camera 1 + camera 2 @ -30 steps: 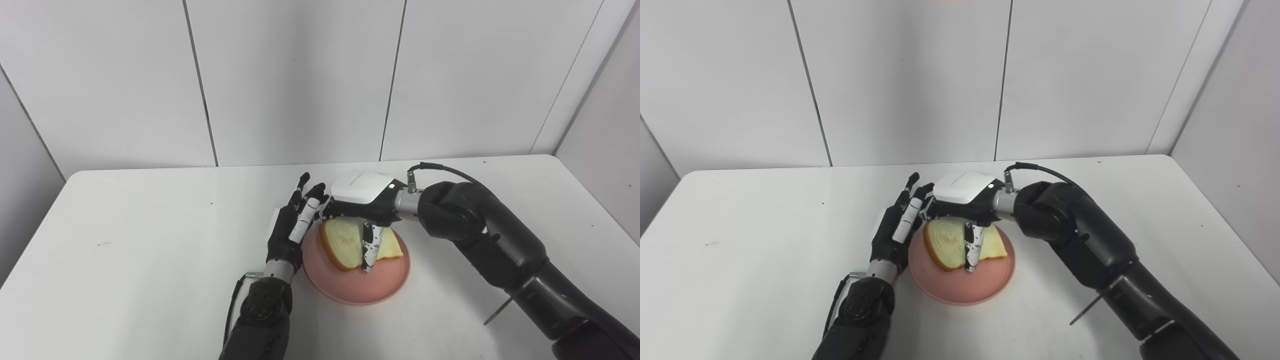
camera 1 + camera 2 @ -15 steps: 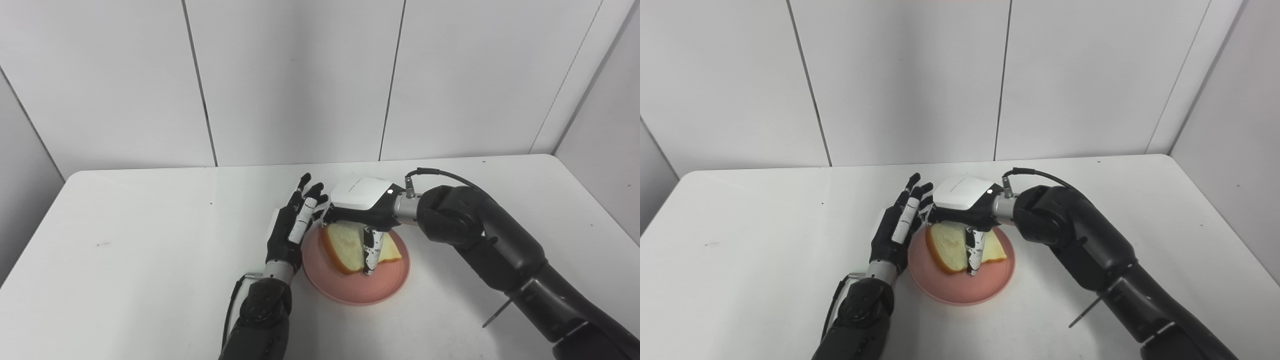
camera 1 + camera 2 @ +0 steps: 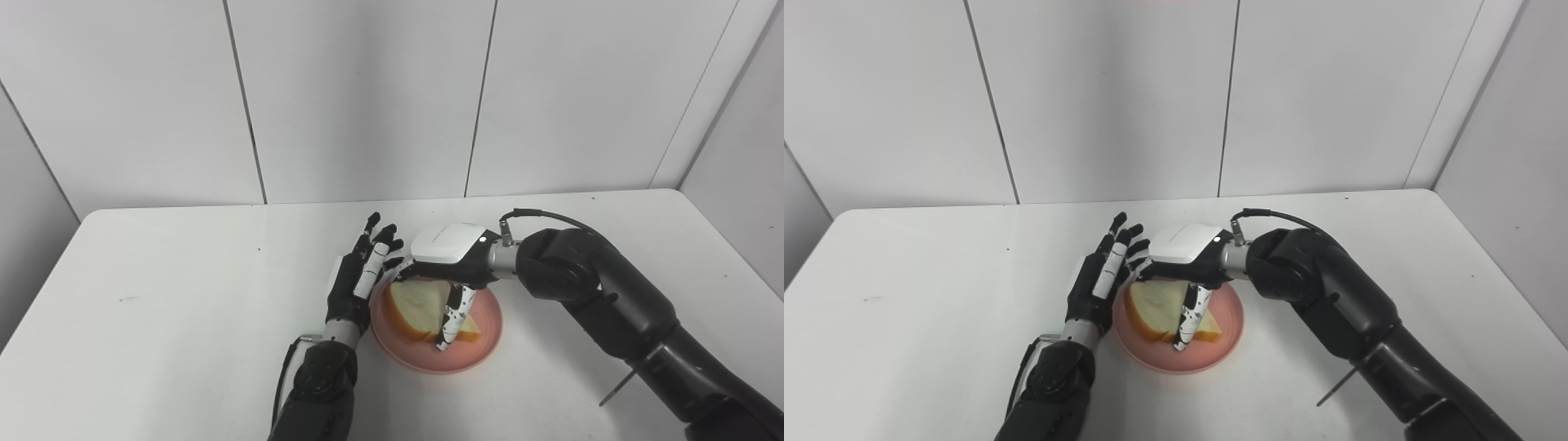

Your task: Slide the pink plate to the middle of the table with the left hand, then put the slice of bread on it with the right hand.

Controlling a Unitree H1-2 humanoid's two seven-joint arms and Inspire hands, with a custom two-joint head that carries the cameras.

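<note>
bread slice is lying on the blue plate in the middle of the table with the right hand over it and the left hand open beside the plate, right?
Not quite: the plate is pink, not blue, as both eye views show. The rest holds: the bread slice lies on it, the right hand is over it, and the left hand is open beside the plate.

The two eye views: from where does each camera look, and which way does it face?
Left eye view: on the head, looking down at the pink plate; both arms, left hand and right hand show.
Right eye view: on the head, a little to the right, facing the same way, with the same arms.
Shared: slice of bread on the plate, white table, wall panels.
</note>
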